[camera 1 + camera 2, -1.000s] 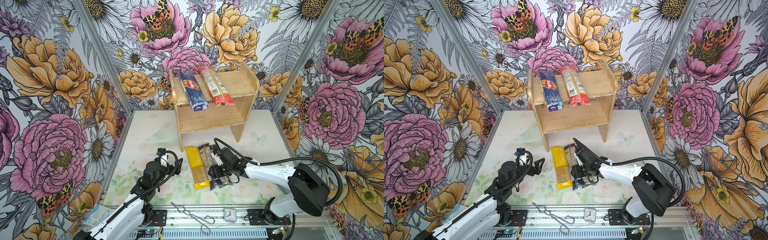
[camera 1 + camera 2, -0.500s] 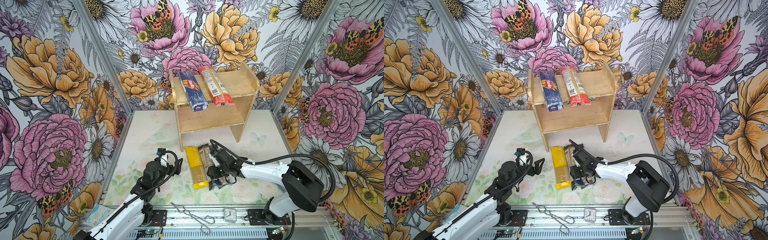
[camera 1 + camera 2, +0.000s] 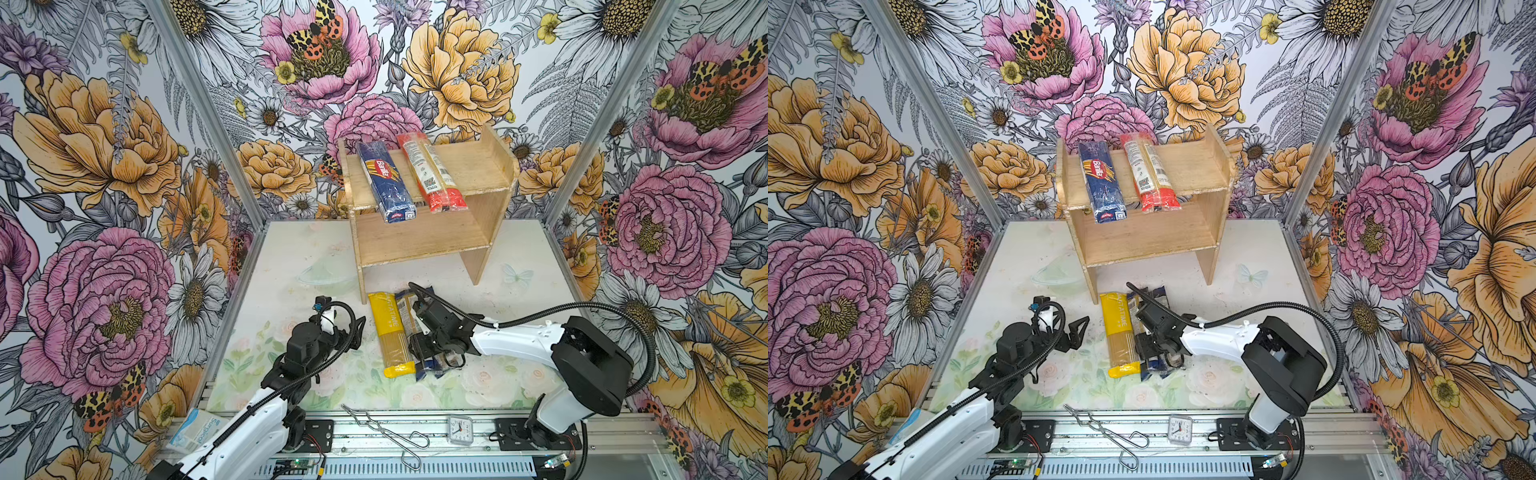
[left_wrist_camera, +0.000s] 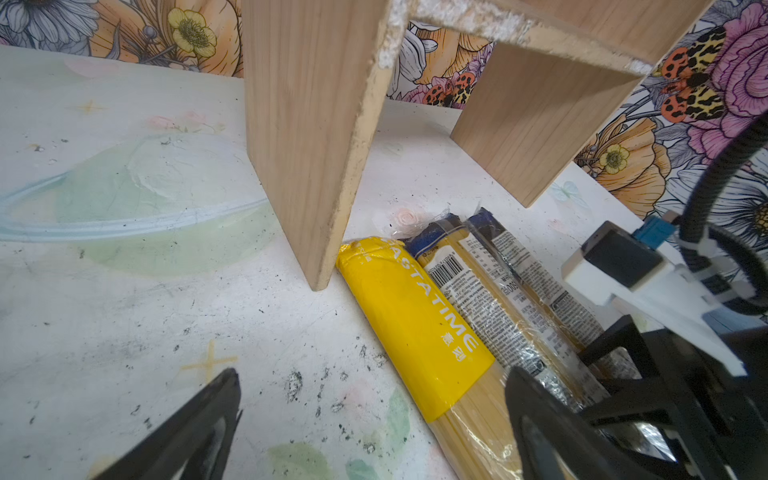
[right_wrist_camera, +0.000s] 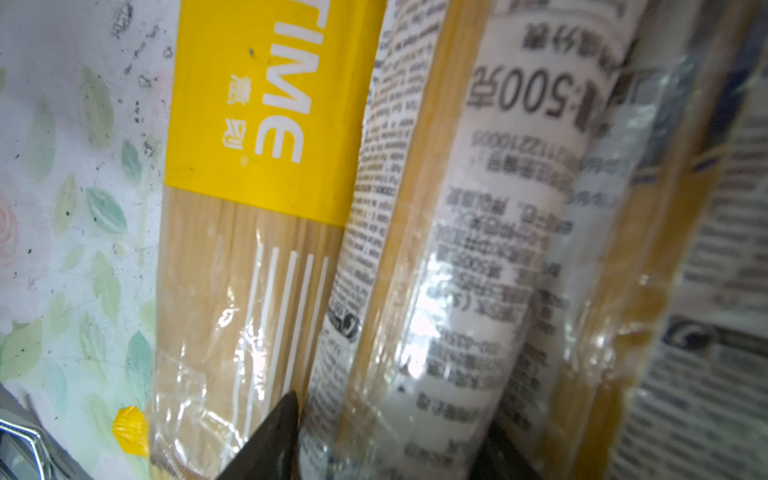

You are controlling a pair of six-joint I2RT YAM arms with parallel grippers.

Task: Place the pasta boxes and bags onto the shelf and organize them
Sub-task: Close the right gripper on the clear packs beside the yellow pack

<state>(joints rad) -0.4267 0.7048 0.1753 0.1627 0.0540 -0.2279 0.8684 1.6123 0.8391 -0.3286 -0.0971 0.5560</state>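
The shelf point(image 3: 457, 166) stands in the upper centre of both top views. It is pale raw wood, two flat boards between upright side panels, with chipped whitish edges. Two long narrow packs lie side by side on its top board, their near ends hanging past the front edge. The Barilla pack point(image 3: 384, 183) is matte dark blue with a red oval logo reading "Barilla". The red-ended pack point(image 3: 432, 178) is glossy clear film with a white printed label and a code square.

Three more packs lie touching, lengthwise, on the scuffed floral table point(image 3: 291, 270) just below the shelf's left leg. The yellow pack point(image 3: 390, 332) has an opaque yellow sleeve lettered "PASTATIME" in white over a clear window of straw-coloured strands. The inner clear pack point(image 4: 469, 299) is crinkly film with a dark blue end, a barcode and dense small print. The right wrist view reads "500" on its white label. The outer clear pack point(image 4: 540, 286) looks alike.

The left gripper point(image 3: 356, 334) hovers left of the yellow pack, its black fingers spread wide and holding nothing. The right gripper point(image 5: 390, 419) is down on the packs with one dark fingertip on each side of the inner clear pack. Whether they actually pinch it I cannot tell.
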